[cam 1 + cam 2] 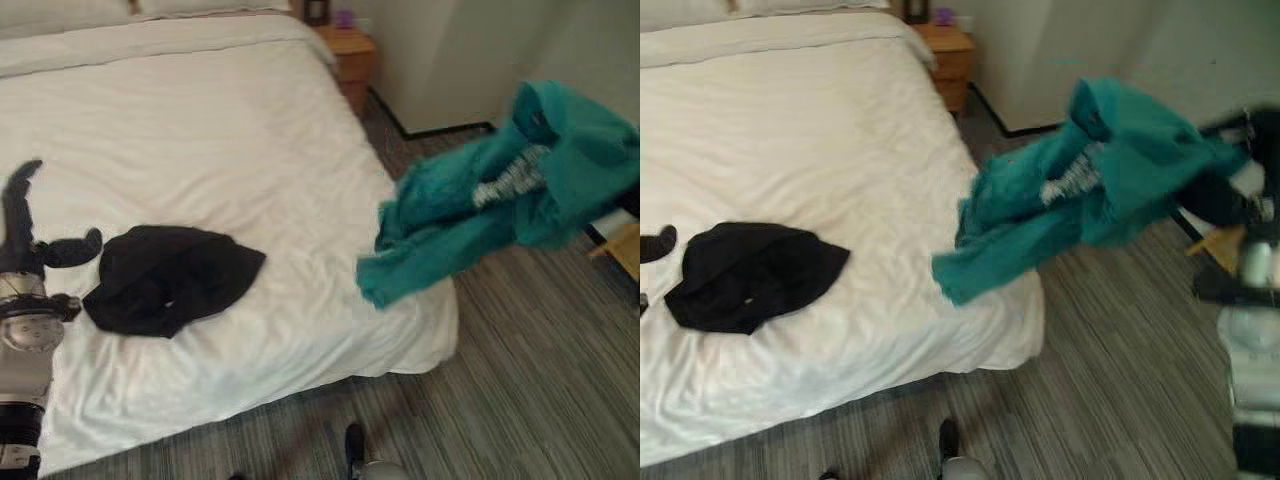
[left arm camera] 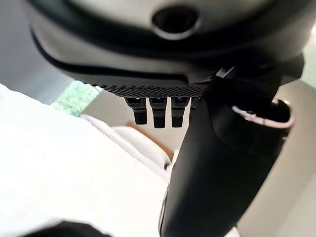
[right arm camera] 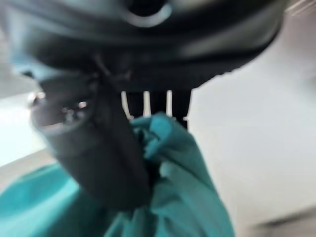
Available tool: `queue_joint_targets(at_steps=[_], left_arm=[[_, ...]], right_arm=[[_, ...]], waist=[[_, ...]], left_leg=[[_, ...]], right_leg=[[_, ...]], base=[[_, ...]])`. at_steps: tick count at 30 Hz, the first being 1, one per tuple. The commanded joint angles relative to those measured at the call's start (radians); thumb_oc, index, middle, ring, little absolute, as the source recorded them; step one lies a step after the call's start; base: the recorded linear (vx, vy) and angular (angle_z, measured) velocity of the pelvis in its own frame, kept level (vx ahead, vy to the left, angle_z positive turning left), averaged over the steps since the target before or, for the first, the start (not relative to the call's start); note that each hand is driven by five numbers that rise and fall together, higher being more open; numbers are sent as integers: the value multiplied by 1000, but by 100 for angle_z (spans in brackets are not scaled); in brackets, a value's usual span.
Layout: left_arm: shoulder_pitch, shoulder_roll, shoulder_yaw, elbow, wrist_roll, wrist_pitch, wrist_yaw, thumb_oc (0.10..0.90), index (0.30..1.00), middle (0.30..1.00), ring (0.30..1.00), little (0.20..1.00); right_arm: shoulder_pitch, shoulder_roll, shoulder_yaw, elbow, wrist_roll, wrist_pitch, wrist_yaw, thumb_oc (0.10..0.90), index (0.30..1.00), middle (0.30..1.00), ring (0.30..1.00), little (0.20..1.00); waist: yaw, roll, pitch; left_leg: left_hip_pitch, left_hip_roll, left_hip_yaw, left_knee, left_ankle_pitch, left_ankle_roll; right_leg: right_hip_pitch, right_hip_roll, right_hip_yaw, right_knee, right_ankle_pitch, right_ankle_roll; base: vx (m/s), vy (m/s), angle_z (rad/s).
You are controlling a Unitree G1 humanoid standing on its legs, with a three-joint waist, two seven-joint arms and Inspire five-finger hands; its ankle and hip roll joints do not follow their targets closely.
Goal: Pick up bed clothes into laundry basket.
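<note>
A teal garment (image 1: 1090,190) with pale print hangs in the air past the bed's right edge, above the floor. My right hand (image 1: 1222,200) is shut on its upper end; in the right wrist view the thumb (image 3: 98,148) pinches the teal cloth (image 3: 173,163) against the fingers. A black garment (image 1: 170,275) lies crumpled on the white bed (image 1: 230,130), towards its near left part. My left hand (image 1: 22,228) stands just left of it above the sheet, open, with fingers straight and the thumb (image 1: 75,248) pointing at the black cloth without touching it.
A wooden nightstand (image 1: 350,50) with a small purple thing stands at the bed's far right corner, by a pale wall. Grey striped carpet (image 1: 540,380) runs along the bed's right side and foot. A wooden item (image 1: 625,248) shows at the right edge.
</note>
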Motion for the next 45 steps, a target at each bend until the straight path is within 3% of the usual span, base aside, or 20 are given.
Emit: queue_joint_targets(at_steps=[1, 3, 6, 10, 12, 13, 16, 17, 18, 19, 20, 22, 27, 28, 29, 32, 35, 37, 40, 45], left_arm=[[-87, 47, 103, 44, 125, 58, 83, 800, 900, 900, 900, 900], [-122, 48, 40, 135, 212, 127, 34, 800, 900, 900, 900, 900], [-171, 55, -60, 259, 253, 150, -32, 800, 900, 900, 900, 900], [-264, -51, -326, 734, 429, 214, -199, 800, 900, 900, 900, 900], [-272, -53, -331, 741, 429, 211, -197, 800, 900, 900, 900, 900], [-247, -129, -353, 830, 432, 204, -238, 800, 900, 900, 900, 900], [-223, -196, -355, 854, 404, 190, -247, 800, 900, 900, 900, 900], [-210, -223, -363, 878, 394, 185, -262, 629, 644, 644, 644, 644], [-210, -224, -363, 879, 393, 185, -261, 576, 564, 564, 564, 564], [-198, -281, -404, 906, 386, 181, -286, 452, 378, 378, 378, 378], [-198, -281, -401, 907, 386, 181, -285, 400, 300, 300, 300, 300], [-210, -306, -431, 918, 382, 176, -295, 400, 300, 300, 300, 300], [-385, -242, -559, 787, 373, 152, -290, 400, 300, 300, 300, 300], [-516, -155, -635, 666, 383, 152, -268, 400, 300, 300, 300, 300], [-519, -153, -636, 665, 382, 153, -270, 400, 300, 300, 300, 300], [-704, -10, -674, 446, 403, 170, -229, 400, 300, 300, 300, 300], [-830, 125, -633, 195, 415, 186, -162, 400, 300, 300, 300, 300], [-857, 176, -597, 82, 457, 195, -130, 400, 300, 300, 300, 300], [-874, 185, -508, -56, 447, 191, -83, 400, 300, 300, 300, 300], [-841, 85, -417, -281, 259, 74, 2, 400, 300, 300, 300, 300]], right_arm=[[26, -60, -61, -3, -85, 29, -46, 400, 300, 300, 300, 300], [108, 9, -91, 92, -79, 86, -51, 400, 300, 300, 300, 300], [118, 29, -82, 173, -40, 107, -33, 400, 300, 300, 300, 300], [108, 46, -39, 255, 29, 143, 0, 400, 300, 300, 300, 300], [109, 47, -42, 255, 29, 143, 0, 400, 300, 300, 300, 300], [102, 43, -26, 266, 30, 146, -1, 400, 300, 300, 300, 300], [109, 52, -27, 282, 31, 146, -7, 400, 300, 300, 300, 300], [106, 48, -29, 290, 36, 148, -1, 400, 300, 300, 300, 300], [107, 47, -30, 290, 36, 148, -1, 400, 300, 300, 300, 300], [20, -21, 4, 446, 66, 156, 1, 400, 300, 300, 300, 300], [13, -25, 10, 454, 68, 153, 0, 400, 300, 300, 300, 300], [-32, -45, 41, 484, 75, 153, 19, 400, 300, 300, 300, 300], [-129, -103, 94, 595, 97, 153, 28, 400, 300, 300, 300, 300], [-155, -135, 100, 635, 103, 155, 36, 400, 300, 300, 300, 300], [-157, -134, 99, 636, 103, 154, 37, 400, 300, 300, 300, 300], [-172, -139, 92, 653, 101, 156, 38, 400, 300, 300, 300, 300], [-177, -129, 78, 638, 89, 159, 31, 400, 300, 300, 300, 300], [-169, -118, 66, 639, 72, 160, 32, 400, 300, 300, 300, 300], [-171, -103, 62, 644, 67, 152, 18, 400, 300, 300, 300, 300], [-234, -89, 115, 663, 75, 134, -29, 400, 300, 300, 300, 300]], waist=[[-20, 45, -74], [-63, 55, -87], [-87, 60, -87], [-143, 72, -72], [-138, 73, -74], [-157, 75, -67], [-159, 76, -61], [-164, 75, -60], [-164, 76, -60], [-153, 71, -62], [-154, 72, -63], [-150, 67, -64], [-131, 57, -61], [-119, 56, -58], [-119, 53, -57], [-88, 40, -43], [-41, 26, -33], [-17, 28, -32], [3, 28, -32], [40, 19, -52]], left_leg=[[20, 5, 36, 12, 42, 10], [55, -5, 69, -15, 36, 16], [67, -24, 82, -15, 14, 26], [84, -67, 134, -15, -24, 53], [79, -67, 136, -15, -19, 54], [89, -85, 158, -15, -35, 65], [94, -94, 164, -15, -43, 72], [99, -100, 165, -15, -46, 76], [99, -101, 165, -15, -46, 76], [103, -108, 161, -15, -52, 81], [102, -108, 162, -15, -52, 81], [102, -112, 168, -15, -54, 84], [102, -125, 165, -15, -54, 95], [101, -129, 149, -15, -56, 98], [97, -130, 149, -15, -51, 98], [83, -138, 128, -15, -45, 102], [69, -130, 153, -15, -42, 94], [61, -114, 172, -15, -50, 93], [45, -85, 198, -15, -39, 90], [8, -70, 222, -15, -2, 99]], right_leg=[[93, -44, -69, 5, -135, 121], [96, -59, -65, 5, -133, 126], [94, -68, -54, 5, -126, 136], [61, -90, 0, 6, -94, 163], [54, -89, 3, 5, -89, 162], [39, -99, 29, 6, -72, 173], [34, -109, 38, 7, -67, 178], [33, -113, 40, 7, -63, 181], [34, -114, 40, 7, -63, 181], [37, -120, 35, 6, -57, 185], [35, -120, 36, 6, -56, 185], [29, -124, 36, 6, -46, 189], [30, -136, 15, 10, -22, 203], [43, -147, -13, 13, -17, 211], [40, -148, -12, 12, -13, 211], [34, -164, -52, 30, 24, 215], [5, -202, -163, 21, 136, 215], [-3, -229, -269, 17, 144, 215], [14, -248, -356, 43, 105, 215], [77, -270, -328, 161, 34, 210]], base=[[91, 117, -63], [71, 151, -78], [45, 171, -9], [-10, 186, -22], [-9, 136, -37], [-20, 198, -29], [-20, 135, -20], [-19, 100, -16], [-15, 94, -11], [-9, 44, -5], [-23, 62, -10], [-29, 46, -6], [-61, 81, -1], [-81, 54, 6], [-95, 67, 13], [-100, -1, 27], [-125, -65, 16], [-109, -52, -40], [-131, -48, -66], [-197, -89, -10]])
